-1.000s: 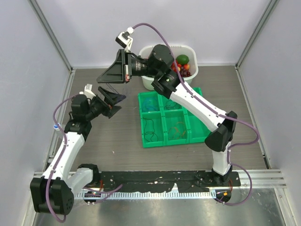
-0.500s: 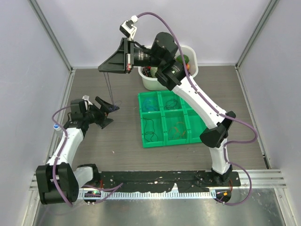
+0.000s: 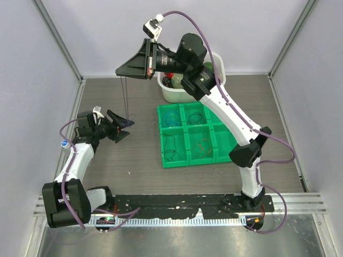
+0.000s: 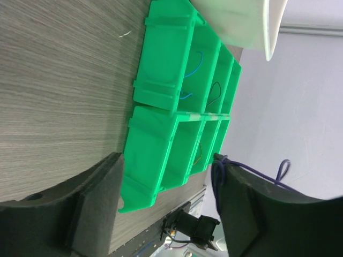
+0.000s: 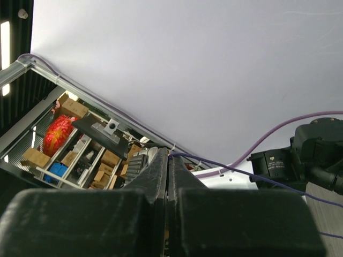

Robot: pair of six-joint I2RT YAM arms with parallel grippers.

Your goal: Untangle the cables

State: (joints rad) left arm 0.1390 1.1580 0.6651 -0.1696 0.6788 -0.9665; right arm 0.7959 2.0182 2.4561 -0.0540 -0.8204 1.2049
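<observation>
A thin purple-blue cable [image 3: 125, 96] runs straight down from my right gripper [image 3: 120, 75], held high over the table's left, to my left gripper [image 3: 126, 128] near the table. In the right wrist view the right gripper [image 5: 169, 158] is shut on that cable [image 5: 241, 172]. In the left wrist view the left gripper [image 4: 169, 160] is open wide. The cable [image 4: 215, 179] is looped round its right fingertip [image 4: 236, 187]. A teal cable [image 3: 171, 118], black cables [image 3: 170, 144] and an orange cable [image 3: 203, 144] lie in separate compartments of the green tray [image 3: 187, 160].
A white bin [image 3: 170, 93] with fruit stands behind the green tray, partly under my right arm. The tray [image 4: 161, 80] and the bin [image 4: 241, 27] show ahead in the left wrist view. The enclosure's walls stand at left, back and right.
My right gripper has moved toward the back wall with the cable. My left gripper has dropped and pulled back left, and the purple cable hangs longer and straighter between them.
</observation>
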